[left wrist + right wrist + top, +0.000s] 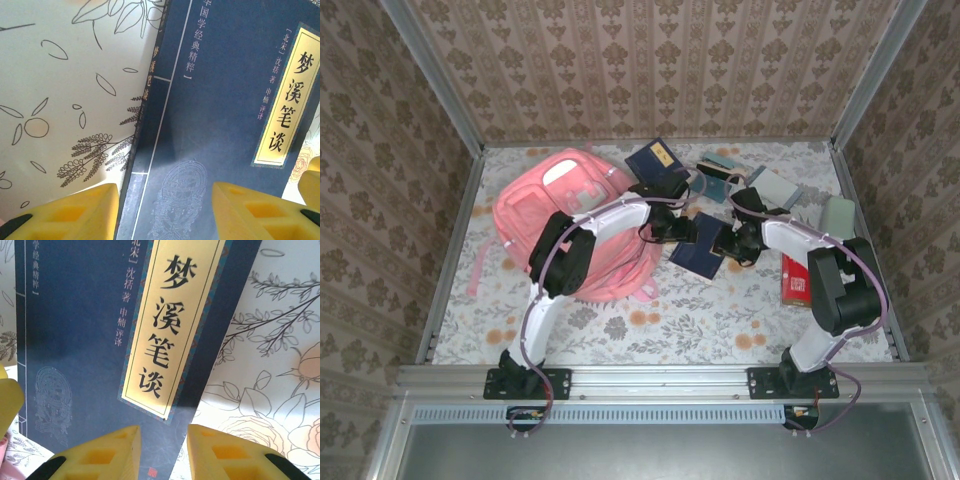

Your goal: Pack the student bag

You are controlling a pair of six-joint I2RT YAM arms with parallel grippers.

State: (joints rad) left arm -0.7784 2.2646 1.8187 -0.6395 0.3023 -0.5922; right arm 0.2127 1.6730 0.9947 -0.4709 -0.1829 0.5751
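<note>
- We see the big pink fabric student bag (523,215) lying on the left side of the flowery white worktop (670,320). The left arm reaches across it.
- A dark blue book with a gold label (215,125) lies flat on the worktop, just right of the bag, between the two arms' ends.
- The gold label has big black writing: 梦溪笔谈.
- Beside the label are small pale words: [北宋] 沈括 著. Another small line under them reads 申楠 评译.
- Near the book's spine edge, a line of pale words reads 国学经典精粹.
- A faint round drawing is printed low on the blue cover.
- The left gripper (164,192) hangs over the book's spine edge. Its yellow jaws are partly open, one over the worktop and one over the cover.
- The right gripper (164,430) hangs over the book's other edge, by the gold label. Its yellow jaws stand apart with a small gap, and they pinch nothing.
- Farther back lies a second dark blue book (655,165), close to the top of the bag.
- On the right side we see a grey book (775,187), a pale green book (837,215) and a red book (795,278). Their writing is too small for us to read.
</note>
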